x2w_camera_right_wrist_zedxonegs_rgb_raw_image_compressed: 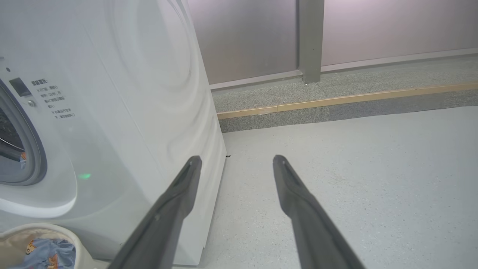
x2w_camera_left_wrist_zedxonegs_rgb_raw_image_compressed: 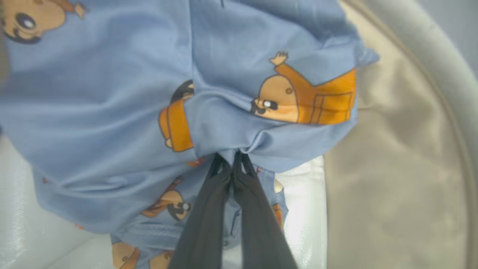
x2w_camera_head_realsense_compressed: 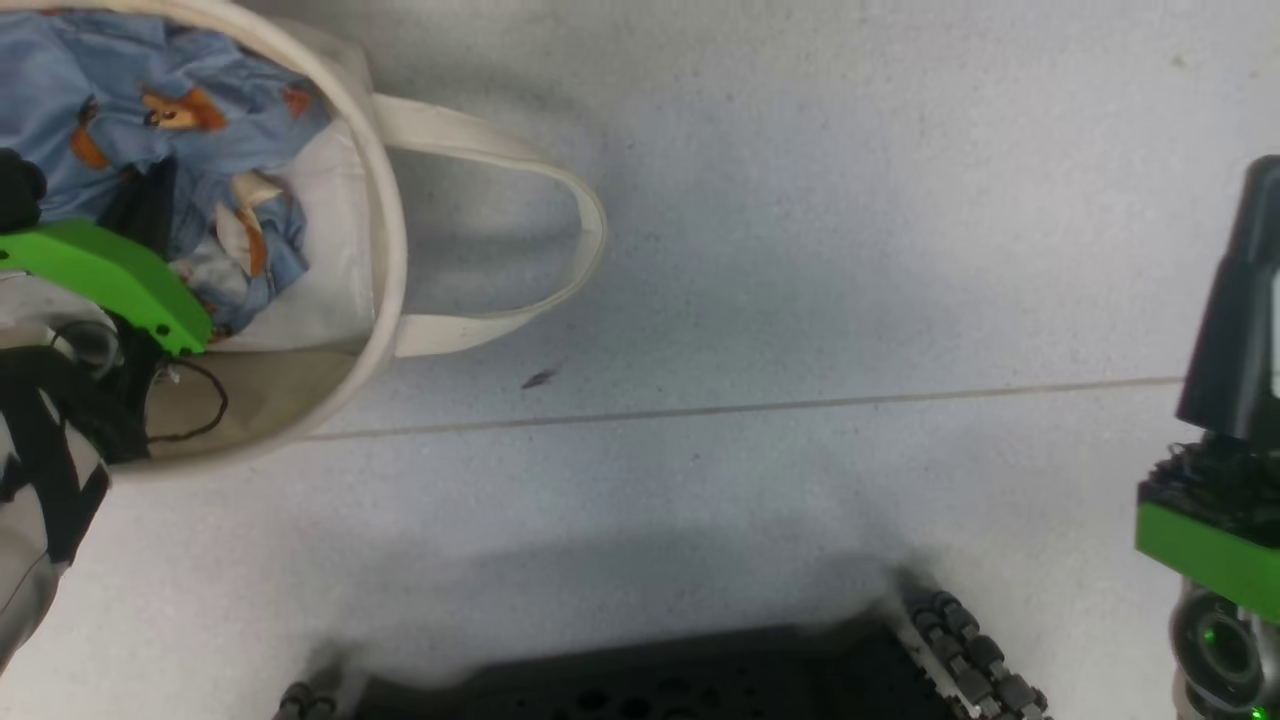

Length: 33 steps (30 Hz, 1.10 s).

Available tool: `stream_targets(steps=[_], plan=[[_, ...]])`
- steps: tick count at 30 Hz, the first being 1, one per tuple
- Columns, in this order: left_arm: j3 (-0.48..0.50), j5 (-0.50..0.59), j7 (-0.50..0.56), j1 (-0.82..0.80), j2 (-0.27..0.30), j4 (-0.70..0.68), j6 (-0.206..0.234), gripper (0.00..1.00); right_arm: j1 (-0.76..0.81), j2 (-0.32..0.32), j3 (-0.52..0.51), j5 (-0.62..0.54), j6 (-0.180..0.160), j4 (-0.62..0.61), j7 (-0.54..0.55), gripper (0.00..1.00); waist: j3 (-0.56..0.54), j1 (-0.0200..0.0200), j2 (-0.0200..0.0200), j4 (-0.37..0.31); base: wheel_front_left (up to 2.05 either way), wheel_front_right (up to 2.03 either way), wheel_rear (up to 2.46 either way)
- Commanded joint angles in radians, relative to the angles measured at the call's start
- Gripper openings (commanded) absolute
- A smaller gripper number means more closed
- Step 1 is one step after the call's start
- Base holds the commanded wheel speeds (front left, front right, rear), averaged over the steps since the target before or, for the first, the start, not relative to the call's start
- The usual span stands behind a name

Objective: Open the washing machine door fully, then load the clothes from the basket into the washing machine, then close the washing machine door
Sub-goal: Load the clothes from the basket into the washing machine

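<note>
- The clothes: light blue cloth with orange-brown cartoon figures, lying crumpled in the basket.
- Left claw: reaches down into the basket, its two dark fingers clenched together on a gathered fold of the clothes. Cloth bunches at the tips.
- White glossy padding lies under the clothes, against the basket's cream inner wall.
- In the head view the basket stands on the floor at the far left. One loop handle lies out to the right, flat on the floor.
- Green-trimmed wrist of the left arm hangs over the basket's near rim.
- The washing machine: white box, with the basket just beside its front at the near left in the right wrist view. Grey gasket and the drum mouth show at the left edge; I cannot tell where the door is.
- Right claw: released, fingers spread wide, nothing between them. It hangs above bare floor to the right of the machine's corner, well apart from the basket.
- Dark robot base sits at the near edge of the head view.
- Pale wall panels and a low kerb run behind the machine.
</note>
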Motion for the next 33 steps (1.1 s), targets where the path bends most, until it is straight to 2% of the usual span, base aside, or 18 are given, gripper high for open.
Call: stream_targets(steps=[1, 9, 13, 24, 33], plan=[[0.008, -0.01, -0.024, 0.022, 0.061, -0.014, 0.001, 0.0, 0.013, -0.001, 0.027, -0.008, 0.001, -0.019, 0.011, 1.0, -0.027, 0.0, 0.0, 0.004, 0.0, 0.0, 0.0], [-0.059, -0.012, -0.11, 0.087, 0.111, -0.089, 0.001, 0.0, -0.033, -0.001, 0.084, -0.013, 0.001, 0.071, 0.01, 1.0, -0.157, 0.0, 0.0, 0.008, 0.0, 0.0, 0.0], [-0.061, 0.001, -0.127, 0.124, 0.129, -0.13, 0.001, 0.0, -0.056, -0.001, 0.109, -0.015, 0.001, 0.123, 0.015, 1.0, -0.238, 0.0, 0.0, 0.022, 0.0, 0.0, 0.0], [0.246, 0.219, -0.129, 0.337, 0.123, -0.261, 0.001, 0.0, -0.055, -0.001, 0.16, 0.011, 0.001, 0.287, 0.017, 1.0, -0.477, 0.0, 0.0, 0.07, 0.0, 0.0, 0.0], [0.501, 0.435, -0.129, 0.518, 0.113, -0.433, 0.001, 0.0, -0.023, -0.001, 0.184, 0.044, 0.001, 0.374, 0.008, 1.0, -0.634, 0.0, 0.0, 0.086, 0.0, 0.0, 0.0]])
